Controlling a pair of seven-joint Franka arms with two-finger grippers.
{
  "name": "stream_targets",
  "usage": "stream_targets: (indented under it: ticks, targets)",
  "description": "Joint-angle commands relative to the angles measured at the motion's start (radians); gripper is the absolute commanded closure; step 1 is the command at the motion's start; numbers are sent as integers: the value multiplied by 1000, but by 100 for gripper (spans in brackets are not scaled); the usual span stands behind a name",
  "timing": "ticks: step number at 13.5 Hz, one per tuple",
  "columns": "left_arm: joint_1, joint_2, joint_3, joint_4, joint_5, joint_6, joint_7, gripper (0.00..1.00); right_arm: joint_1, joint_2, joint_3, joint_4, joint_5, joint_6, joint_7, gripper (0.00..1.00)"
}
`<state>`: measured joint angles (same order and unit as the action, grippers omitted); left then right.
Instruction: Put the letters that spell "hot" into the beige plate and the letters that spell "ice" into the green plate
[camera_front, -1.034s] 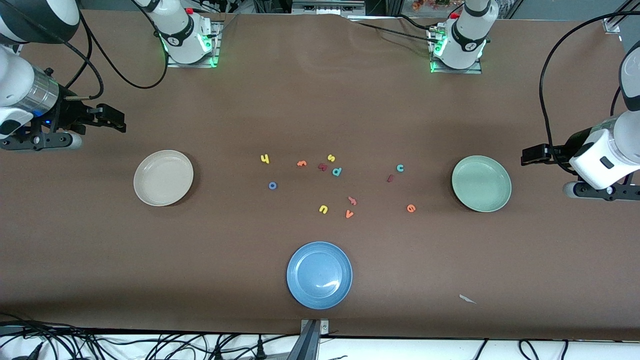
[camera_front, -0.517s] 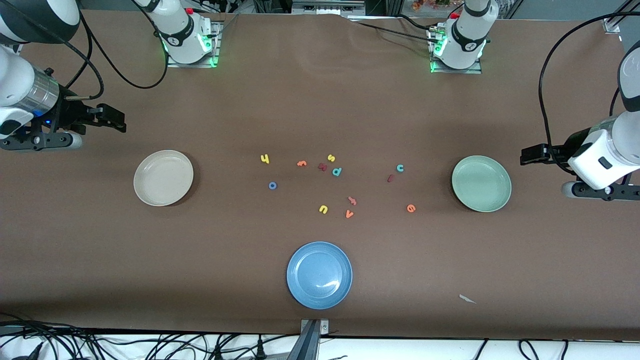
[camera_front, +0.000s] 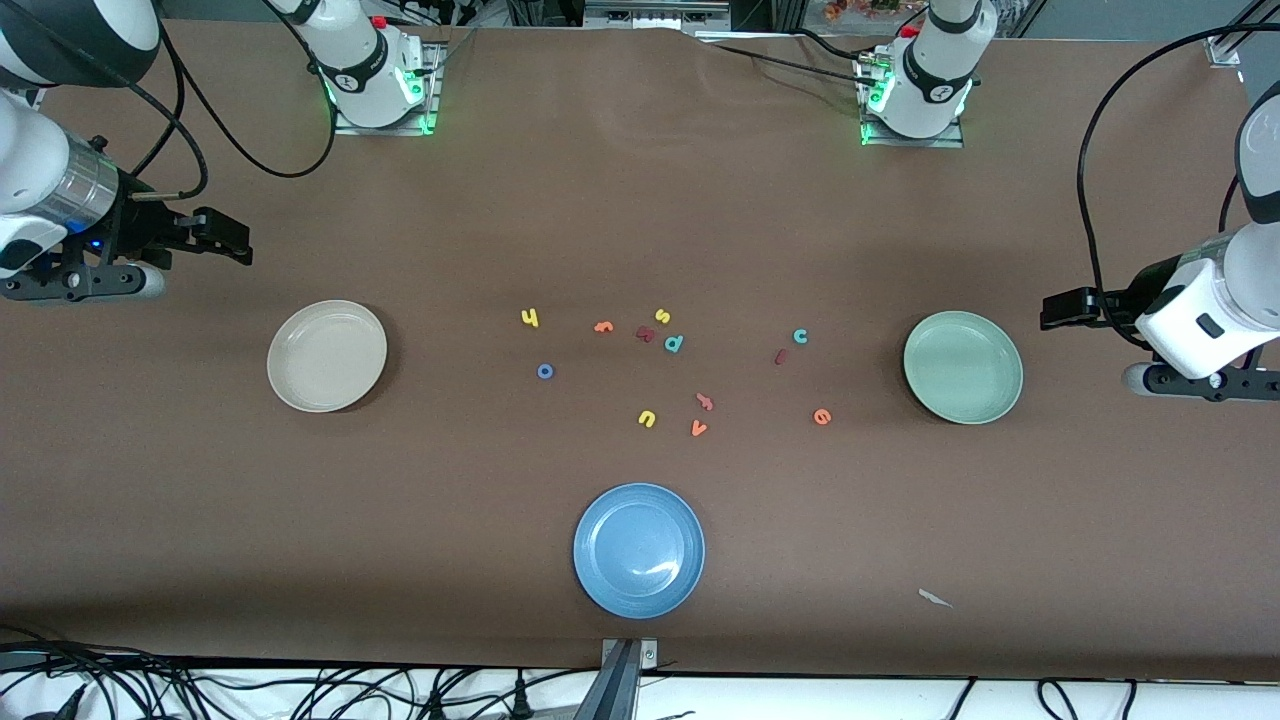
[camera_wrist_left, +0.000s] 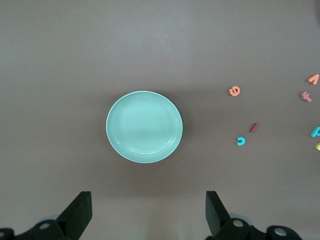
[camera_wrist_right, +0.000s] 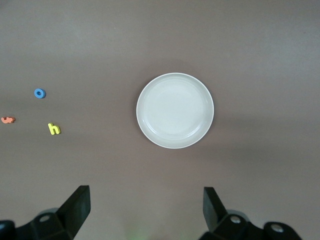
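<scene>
All 6 letters I need lie loose on the worktop (camera_front: 640, 230), none in a plate. The yellow h (camera_front: 530, 318), blue o (camera_front: 545, 371) and orange t (camera_front: 603, 326) sit in from the beige plate (camera_front: 327, 355), toward the table's middle as seen from my right gripper (camera_wrist_right: 145, 207). That gripper hangs empty, jaws wide, over the right arm's end of the worktop, with the beige plate between it and those 3 letters.

The teal c (camera_front: 800, 336), dark red i (camera_front: 781, 356) and orange e (camera_front: 822, 416) lie just in from the green plate (camera_front: 962, 367). My left gripper (camera_wrist_left: 147, 212), also wide and empty, hangs over its own end, and these 3 lie past that plate. I judge each arm nearer its own word, with the i's long axis the one to line the jaws against.
</scene>
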<state>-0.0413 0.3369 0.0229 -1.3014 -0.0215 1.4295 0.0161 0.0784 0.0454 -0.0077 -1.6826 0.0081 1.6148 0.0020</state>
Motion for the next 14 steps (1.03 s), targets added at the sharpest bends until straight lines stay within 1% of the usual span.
stream_targets:
  ticks: [1, 6, 10, 12, 14]
  targets:
    - [-5, -7, 8, -4, -34, -11, 8, 0, -3, -10, 3, -5, 13, -9, 7, 0]
    - [-12, -1, 8, -6, -34, -11, 1, 0, -3, -10, 3, -5, 13, -12, 6, 0]
    - [-60, 19, 5, -30, -35, -8, -85, 0, -3, -10, 3, -5, 13, -12, 6, 0]
    - [-83, 25, 5, -67, -37, 5, -108, 0, -3, -10, 3, -6, 15, -12, 6, 0]
    - [-110, 27, 3, -129, -67, 43, -134, 0, -3, -12, 2, -14, 15, -13, 4, 0]
